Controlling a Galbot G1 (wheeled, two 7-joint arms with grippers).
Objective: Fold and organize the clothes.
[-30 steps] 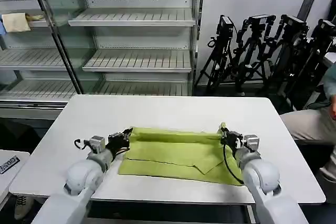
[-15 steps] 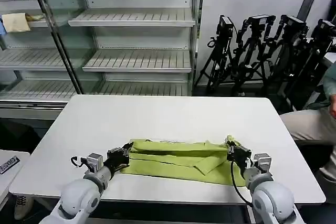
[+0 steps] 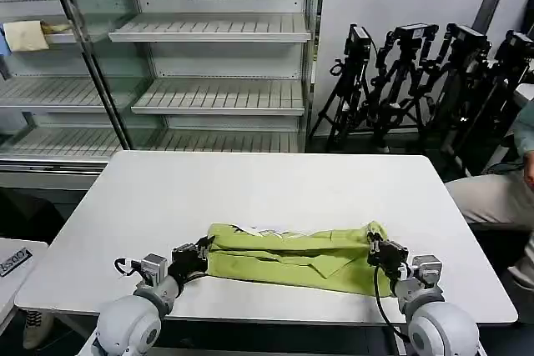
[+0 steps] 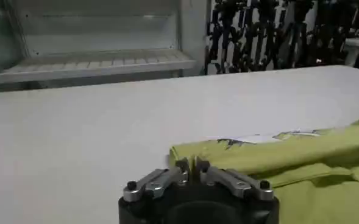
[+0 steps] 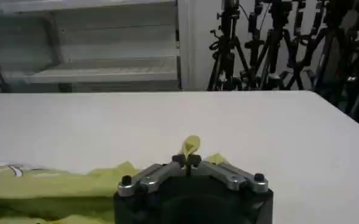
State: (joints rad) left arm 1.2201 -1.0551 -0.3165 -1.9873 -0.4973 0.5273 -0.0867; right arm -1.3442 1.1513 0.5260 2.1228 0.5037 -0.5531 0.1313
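Note:
The lime T-shirt [image 3: 288, 258] lies folded into a long narrow band near the front edge of the white table [image 3: 267, 185]. My left gripper [image 3: 203, 250] is shut on the shirt's left end, and my right gripper [image 3: 372, 245] is shut on its right end. In the left wrist view the left gripper [image 4: 190, 165] pinches the green hem of the shirt [image 4: 277, 152]. In the right wrist view a small tuft of the shirt [image 5: 191, 145] pokes up between the shut fingers of the right gripper [image 5: 187, 161].
A glass-fronted shelf unit [image 3: 167, 56] stands behind the table, with a pale cloth [image 3: 25, 35] on an upper left shelf. Black tripods [image 3: 417, 81] line the back right wall. A seated person's leg [image 3: 492, 198] is at the right edge.
Both grippers have pulled the shirt's far edge toward the front of the table, folding it over itself into a narrower band. Both arms have drawn back.

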